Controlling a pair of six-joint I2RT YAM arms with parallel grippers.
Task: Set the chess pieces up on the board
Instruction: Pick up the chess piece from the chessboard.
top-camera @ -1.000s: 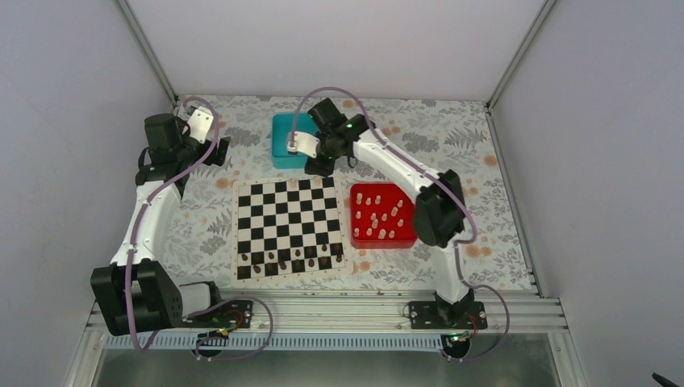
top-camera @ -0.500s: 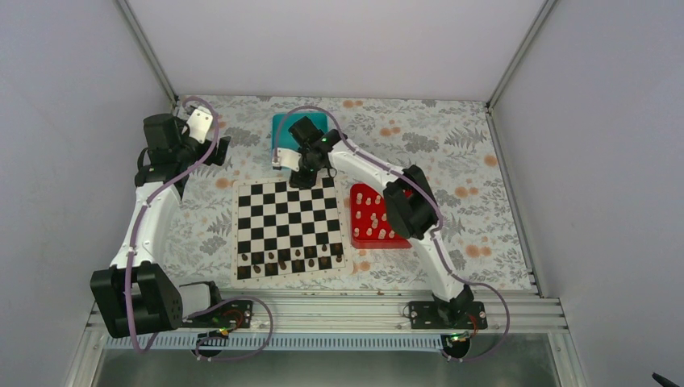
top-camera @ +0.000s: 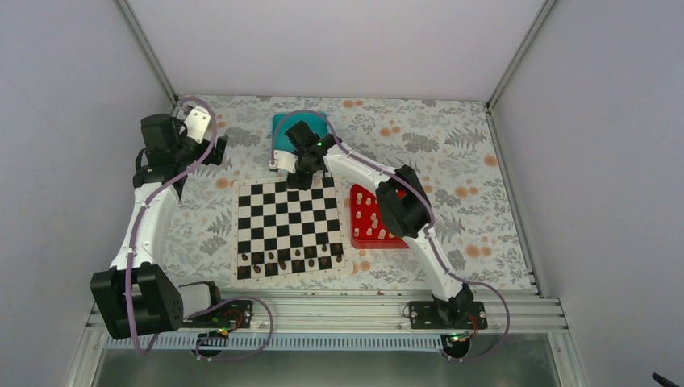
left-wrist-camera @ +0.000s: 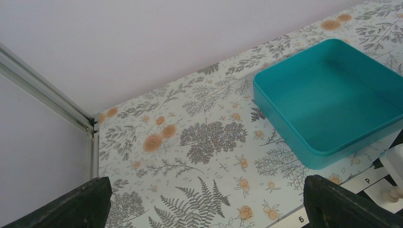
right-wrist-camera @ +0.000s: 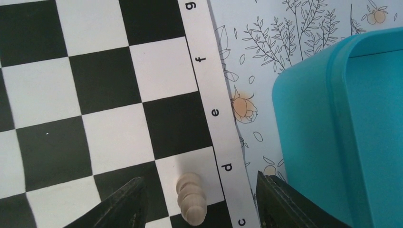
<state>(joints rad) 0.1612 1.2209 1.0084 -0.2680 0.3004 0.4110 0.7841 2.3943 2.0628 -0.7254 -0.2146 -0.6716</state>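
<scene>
The black-and-white board [top-camera: 266, 218] lies mid-table, with dark brown pieces on its near rows. My right gripper [top-camera: 300, 179] hangs over the board's far edge. In the right wrist view it [right-wrist-camera: 202, 205] is open. One cream chess piece [right-wrist-camera: 191, 202] stands between the fingers on the white square [right-wrist-camera: 187, 166] by the letter "d", touching neither finger. That piece also shows in the left wrist view [left-wrist-camera: 393, 194]. Several more cream pieces [top-camera: 371, 219] lie in the red tray [top-camera: 379, 243]. My left gripper [top-camera: 214, 149] is open and empty [left-wrist-camera: 204, 204] over the floral table, far left.
A teal box [top-camera: 281, 129] stands empty just beyond the board's far edge, close to my right gripper; it shows in the right wrist view [right-wrist-camera: 342, 123] and the left wrist view [left-wrist-camera: 332, 99]. Walls and a metal frame close the back and sides.
My right arm has swung left from beside the teal box and come down over the board's far edge. My left arm has barely moved.
</scene>
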